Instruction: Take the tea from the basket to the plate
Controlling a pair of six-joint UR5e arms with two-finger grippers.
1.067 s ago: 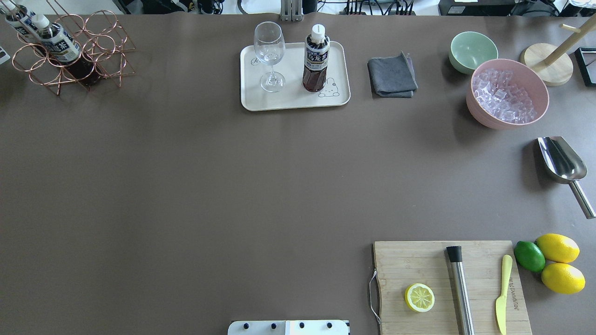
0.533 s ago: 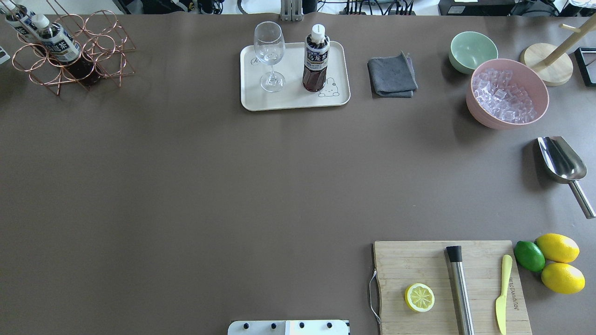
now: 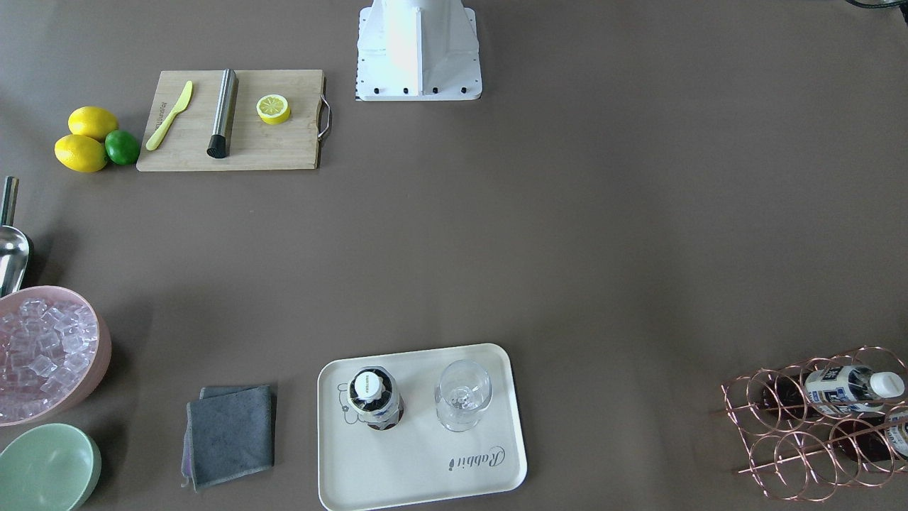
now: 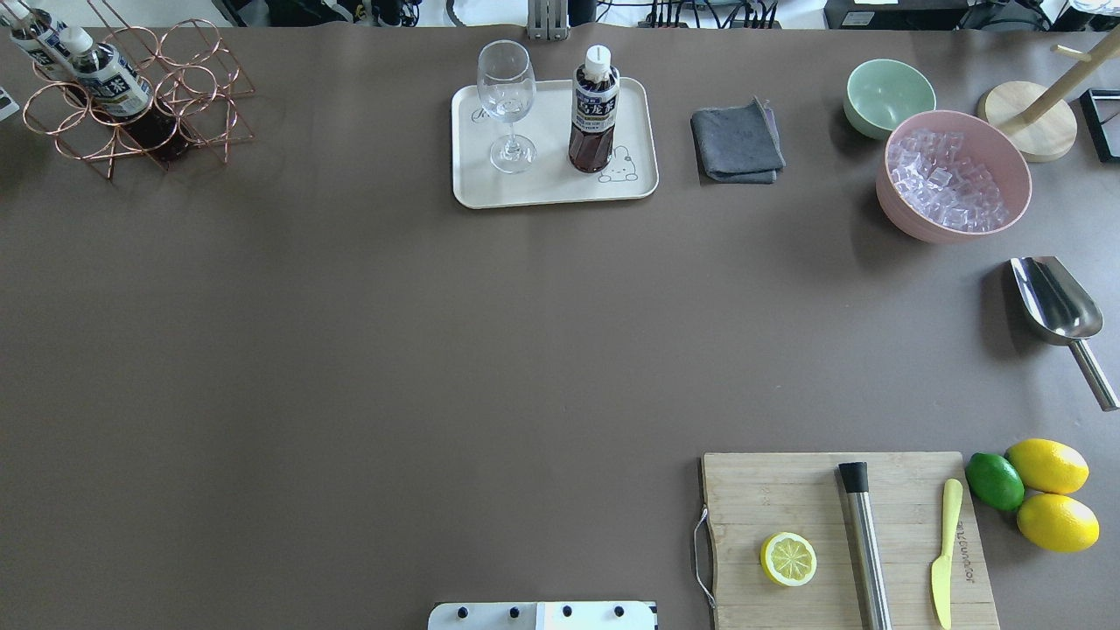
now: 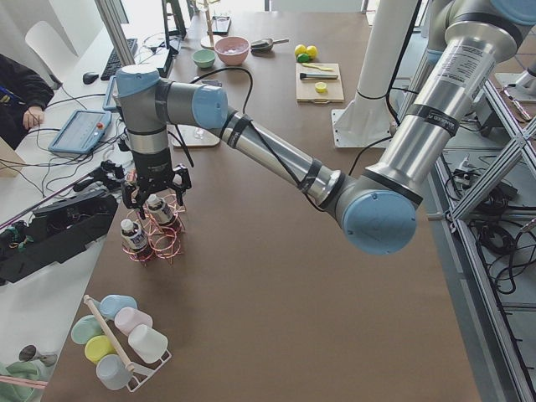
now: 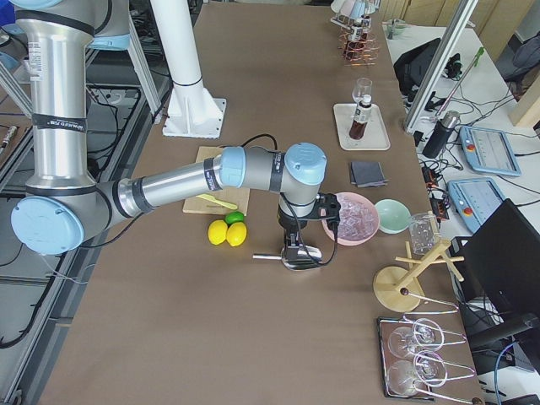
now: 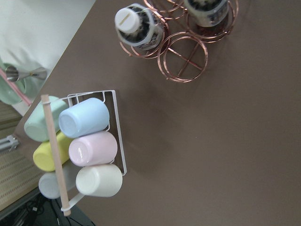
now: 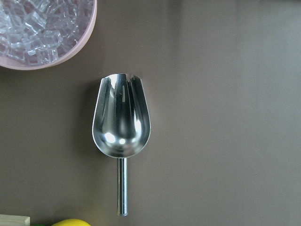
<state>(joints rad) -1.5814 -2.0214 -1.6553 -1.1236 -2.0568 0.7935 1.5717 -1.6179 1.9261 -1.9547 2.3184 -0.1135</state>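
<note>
On the plate (image 4: 551,191): one tea (image 4: 595,109) stands beside the glass (image 4: 506,96) | over the basket (image 4: 188,105): left end effector (image 5: 157,196) hangs, open | risk: lifting another could snag wire, tip basket

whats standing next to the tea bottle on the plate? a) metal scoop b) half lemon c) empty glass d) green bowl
C: a clear, empty glass stands upright beside the tea bottle on the plate.
</note>
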